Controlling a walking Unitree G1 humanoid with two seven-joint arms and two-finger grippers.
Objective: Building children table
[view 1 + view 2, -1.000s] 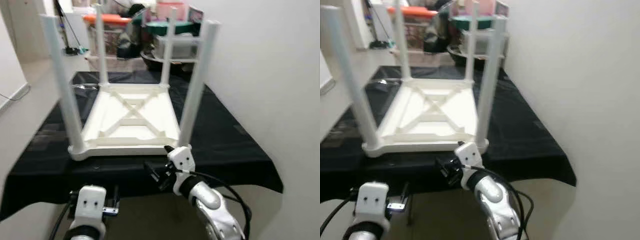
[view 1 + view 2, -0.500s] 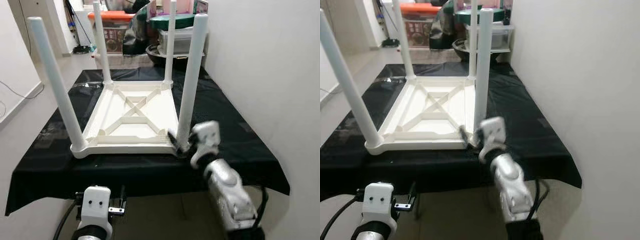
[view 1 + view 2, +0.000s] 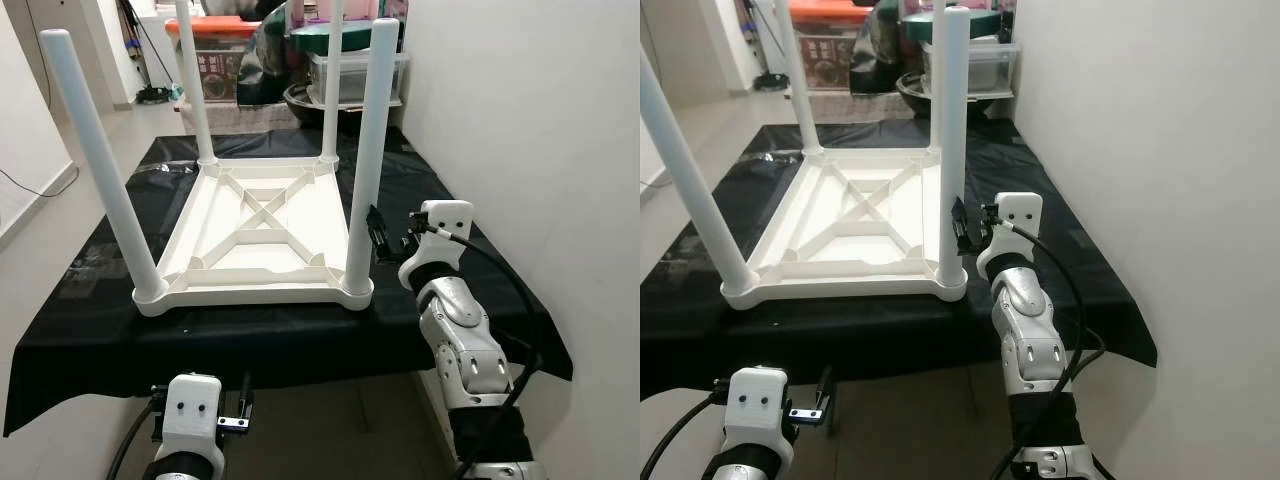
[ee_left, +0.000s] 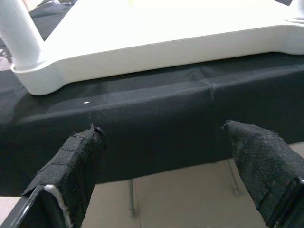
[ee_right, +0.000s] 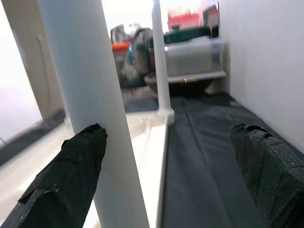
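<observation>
Right gripper (image 3: 374, 233) has risen beside table leg (image 3: 363, 160).

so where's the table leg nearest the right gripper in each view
Left eye view: near-right leg, right of centre.
Right eye view: same leg, centre.
Left wrist view: I can't pick it out.
Right wrist view: the leg is close up beside one finger.
Shared landmark: black cloth.

Bright, even indoor light; head views sharp, right wrist view softly blurred
</observation>
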